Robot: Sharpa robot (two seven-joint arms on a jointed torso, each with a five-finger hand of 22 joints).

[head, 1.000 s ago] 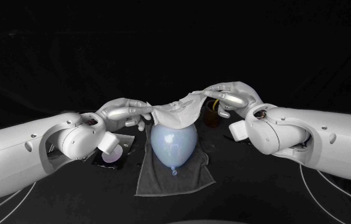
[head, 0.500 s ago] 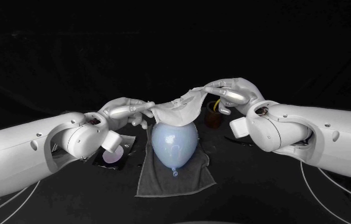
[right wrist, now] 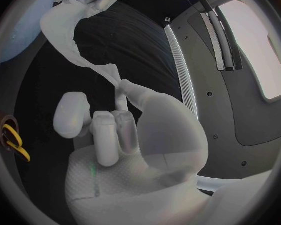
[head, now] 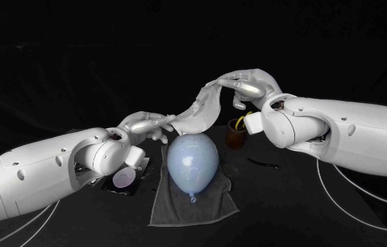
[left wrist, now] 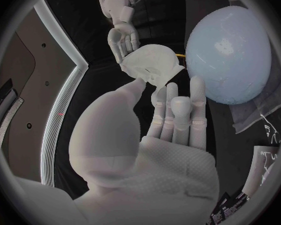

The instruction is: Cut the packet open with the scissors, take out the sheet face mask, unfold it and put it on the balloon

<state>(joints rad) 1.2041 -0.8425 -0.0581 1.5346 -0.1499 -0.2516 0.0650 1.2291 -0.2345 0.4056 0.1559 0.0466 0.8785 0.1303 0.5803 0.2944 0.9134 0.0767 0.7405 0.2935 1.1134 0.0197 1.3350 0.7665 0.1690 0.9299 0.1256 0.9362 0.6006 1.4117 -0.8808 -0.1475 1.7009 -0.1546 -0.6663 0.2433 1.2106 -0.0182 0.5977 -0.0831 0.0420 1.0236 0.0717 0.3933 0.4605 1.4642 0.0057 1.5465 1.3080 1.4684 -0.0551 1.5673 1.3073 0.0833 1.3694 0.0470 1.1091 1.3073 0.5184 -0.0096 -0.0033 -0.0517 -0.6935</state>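
- Compared with 0.5 s earlier, the silver right hand (head: 248, 88) had been raised and the silver left hand (head: 150, 125) lowered, so the sheet stretched between them was sloped more steeply.
- The thin, limp white sheet face mask (head: 202, 108) was pinched at its upper end between the right hand's thumb and curled fingers.
- Its lower end was pinched between the left hand's thumb and a fingertip, with the other fingers held nearly straight.
- The mask was hung as a crumpled, partly folded band just above the balloon's rounded far end; contact could not be told.
- The smooth, glossy, pale blue egg-shaped balloon (head: 192, 160) was left unmoved on a matte grey rectangular towel (head: 193, 205), its knot towards the robot.
- A dark brown cup (head: 235, 139) was stood near the balloon, under the right wrist.
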